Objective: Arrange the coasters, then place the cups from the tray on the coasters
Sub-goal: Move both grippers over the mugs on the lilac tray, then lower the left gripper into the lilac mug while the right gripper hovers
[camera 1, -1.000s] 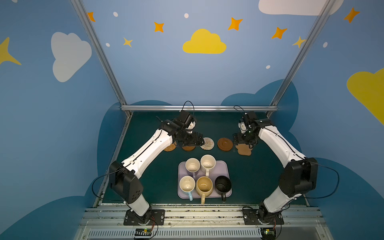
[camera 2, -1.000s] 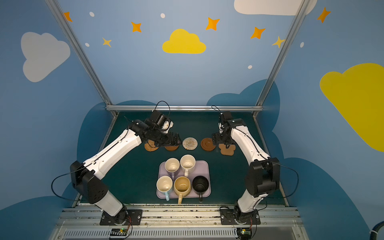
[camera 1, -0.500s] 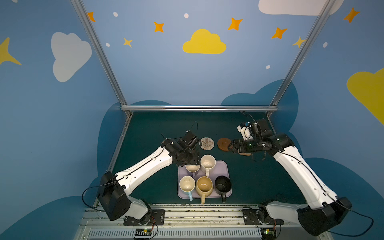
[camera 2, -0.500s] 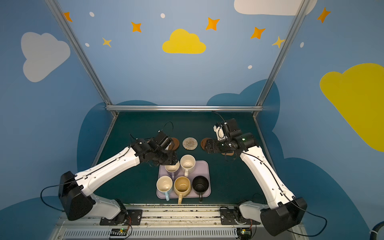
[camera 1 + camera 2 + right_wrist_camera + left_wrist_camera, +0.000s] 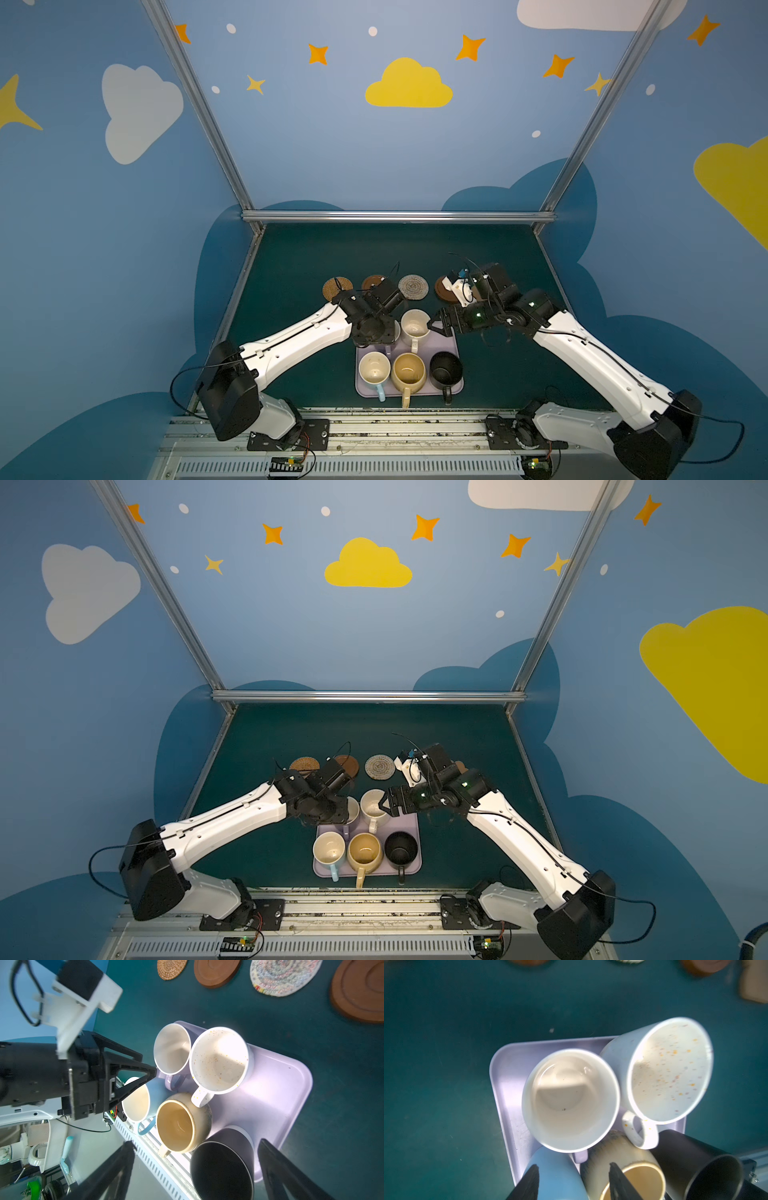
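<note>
Your L arm [image 5: 299, 340] stretches fwd from its near-left base, wrist bent so the L gripper [image 5: 573, 1165] points straight down over the far-left corner of the tray [image 5: 276, 1088]. Its jaws stand partway apart, clamped on nothing; the lilac mug [image 5: 571, 1101] sits right below, its handle showing just beyond the gap btwn them in the left wrist view. Your R arm [image 5: 582, 353] rises from the near right, wrist turned inward, so the R gripper [image 5: 389, 805] points toward the middle, jaws wide apart and holding nothing, tips just beside the cream-white speckled mug [image 5: 668, 1070]. All 5 mugs stand on the tray, w/ the light blue mug [image 5: 374, 370], mustard mug [image 5: 409, 370] and black mug [image 5: 445, 368] in the near row. Beyond the tray, in a row on the teal tabletop [image 5: 332, 249]: tan woven coaster [image 5: 337, 286], wooden disc [image 5: 216, 972], whitish woven coaster [image 5: 413, 286], 2nd wooden disc [image 5: 359, 991].
</note>
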Controlling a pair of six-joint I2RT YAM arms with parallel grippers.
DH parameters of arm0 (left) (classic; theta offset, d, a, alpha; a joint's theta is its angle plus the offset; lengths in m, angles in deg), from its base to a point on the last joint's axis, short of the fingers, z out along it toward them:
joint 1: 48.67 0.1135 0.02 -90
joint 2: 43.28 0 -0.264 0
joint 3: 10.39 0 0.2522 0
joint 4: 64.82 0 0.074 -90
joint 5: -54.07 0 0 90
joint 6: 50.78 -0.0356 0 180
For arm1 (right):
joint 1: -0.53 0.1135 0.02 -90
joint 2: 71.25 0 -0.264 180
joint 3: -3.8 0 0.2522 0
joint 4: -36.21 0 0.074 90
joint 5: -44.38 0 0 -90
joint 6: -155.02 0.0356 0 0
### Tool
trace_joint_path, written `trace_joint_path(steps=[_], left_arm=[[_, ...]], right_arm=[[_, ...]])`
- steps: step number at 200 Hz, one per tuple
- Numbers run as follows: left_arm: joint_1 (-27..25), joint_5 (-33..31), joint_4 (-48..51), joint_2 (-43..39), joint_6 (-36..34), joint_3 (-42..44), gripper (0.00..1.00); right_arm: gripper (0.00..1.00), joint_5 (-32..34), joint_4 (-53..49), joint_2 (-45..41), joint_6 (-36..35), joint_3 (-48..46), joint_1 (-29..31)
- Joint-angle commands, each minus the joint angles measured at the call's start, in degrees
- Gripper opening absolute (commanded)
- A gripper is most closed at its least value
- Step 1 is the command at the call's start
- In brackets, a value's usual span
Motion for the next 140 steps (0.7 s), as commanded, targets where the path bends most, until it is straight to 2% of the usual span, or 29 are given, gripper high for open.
trace_joint_path(steps=[1,61,120,140], left_arm=[[-0.4,0.3,-1.2,0.6,1.3,-0.1,0.5],[-1.2,1.3,-2.3,3.7,1.2,0.1,0.46],[-1.9,0.2,-0.5,6.2,1.0,-0.6,0.44],[-2.9,-2.0,2.1,7.4,0.9,-2.1,0.45]], right_arm=[[0.92,-0.8,5.1,-0.3,1.6,-1.8,1.0],[0.91,-1.8,8.1,1.8,2.0,-4.8,3.8],[0.92,-1.4,9.0,2.3,2.3,-5.4,4.2],[0.91,-0.8,8.7,2.2,2.2,-5.5,4.2]])
